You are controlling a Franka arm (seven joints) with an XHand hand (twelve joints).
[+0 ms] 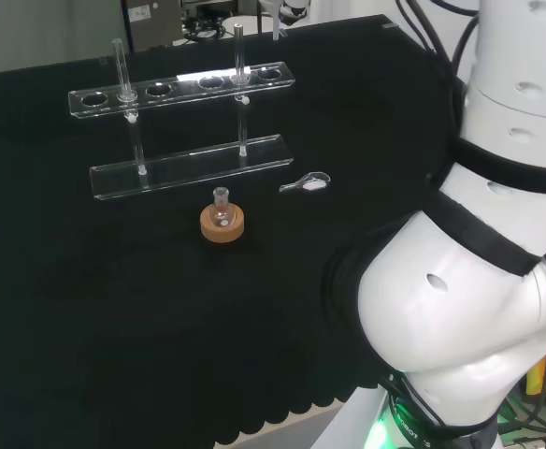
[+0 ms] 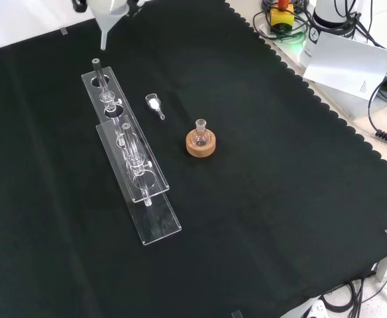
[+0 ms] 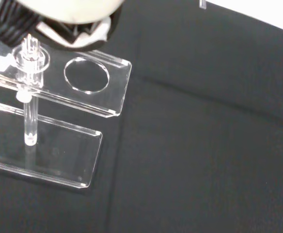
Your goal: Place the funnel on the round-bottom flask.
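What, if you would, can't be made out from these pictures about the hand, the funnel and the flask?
- Hand: front view's top edge cuts it off; still, its fingers grip the funnel.
- Funnel: just its lower cone and stem show there; the head view crops it at its top edge too.
- Round-bottom flask on its cork ring: too small and clear to tell whether it holds anything.
- Small clear scoop: contents uncertain.
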